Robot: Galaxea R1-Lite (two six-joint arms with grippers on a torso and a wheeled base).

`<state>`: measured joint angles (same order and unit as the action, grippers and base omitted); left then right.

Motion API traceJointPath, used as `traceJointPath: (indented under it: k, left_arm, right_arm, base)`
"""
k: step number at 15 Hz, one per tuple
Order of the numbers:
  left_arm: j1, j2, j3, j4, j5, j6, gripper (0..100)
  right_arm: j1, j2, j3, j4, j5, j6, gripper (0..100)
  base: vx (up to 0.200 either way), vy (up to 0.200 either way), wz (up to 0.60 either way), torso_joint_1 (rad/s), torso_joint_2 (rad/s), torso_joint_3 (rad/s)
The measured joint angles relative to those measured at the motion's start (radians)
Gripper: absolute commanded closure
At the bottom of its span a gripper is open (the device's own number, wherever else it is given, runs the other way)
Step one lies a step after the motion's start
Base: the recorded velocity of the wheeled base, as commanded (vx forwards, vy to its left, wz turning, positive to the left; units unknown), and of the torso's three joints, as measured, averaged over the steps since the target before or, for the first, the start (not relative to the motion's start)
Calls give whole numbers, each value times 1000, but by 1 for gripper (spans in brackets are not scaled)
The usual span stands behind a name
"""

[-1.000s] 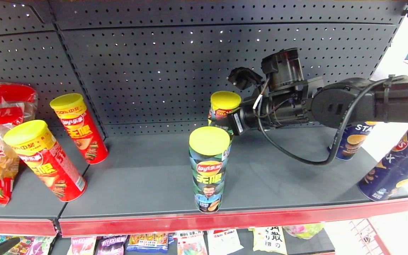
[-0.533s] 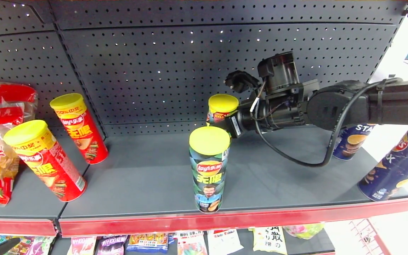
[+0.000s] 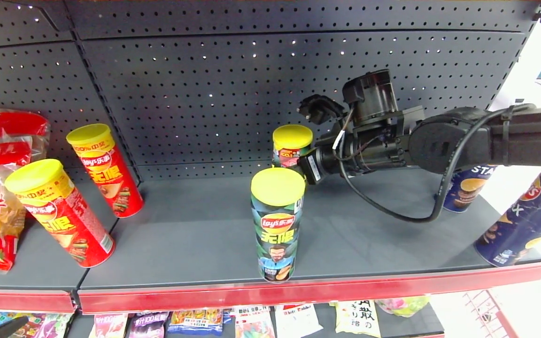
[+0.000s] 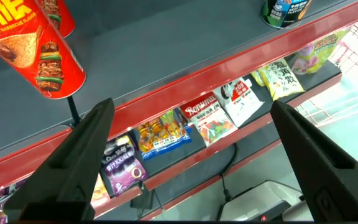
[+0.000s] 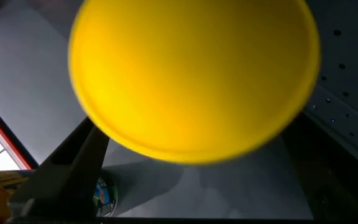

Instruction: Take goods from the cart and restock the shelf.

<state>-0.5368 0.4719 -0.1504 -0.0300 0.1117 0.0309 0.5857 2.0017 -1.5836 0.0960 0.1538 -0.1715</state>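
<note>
Shelf [image 3: 195,234]: grey deck with a red front lip, against the pegboard back [image 3: 204,94]; bare deck either side of the middle.
Right arm [image 3: 463,141]: stretched in level from the right, above the deck, wrist near the back.
Blue cans [image 3: 524,220]: 2 at the right end, one at the lip, one farther back behind the arm.
Red cans [image 3: 59,211]: 2 on the left, one near the lip, one near the back, both upright.
Front can [image 3: 277,225]: green, yellow-lidded, upright at the lip, mid-shelf.
Rear can [image 3: 292,141]: the task's thing; same yellow lid [image 5: 191,74], directly behind the front can, close to the pegboard. Base hidden by the front can, so seated or just above the deck: cannot tell.
Right claw [image 3: 298,159]: open around the rear can from the right side, a dark finger on each flank in the right wrist view.
Left claw [image 4: 191,106]: spread wide, holding nothing, low in front of the red lip, above the snack packets [image 4: 210,121] on the tier below.
Step in hand: placing, judged from the can's spot at the back of the row.
Next move: likely draw the open right claw straight out rightward, clear of the front can and of the nearer blue cans.
</note>
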Motion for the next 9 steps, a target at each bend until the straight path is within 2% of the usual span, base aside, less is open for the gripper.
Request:
traceJointPath:
  k: [4, 9]
  left_arm:
    - [0, 7, -3, 0, -5, 1, 0]
    - [-1, 23, 0, 2, -10, 1, 0]
  right_arm:
    - [-13, -62, 43, 6, -3, 1, 0]
    - [-43, -201, 217, -1, -3, 1, 0]
  base:
    - [0, 0, 0, 0, 0, 0]
    - [0, 0, 0, 0, 0, 0]
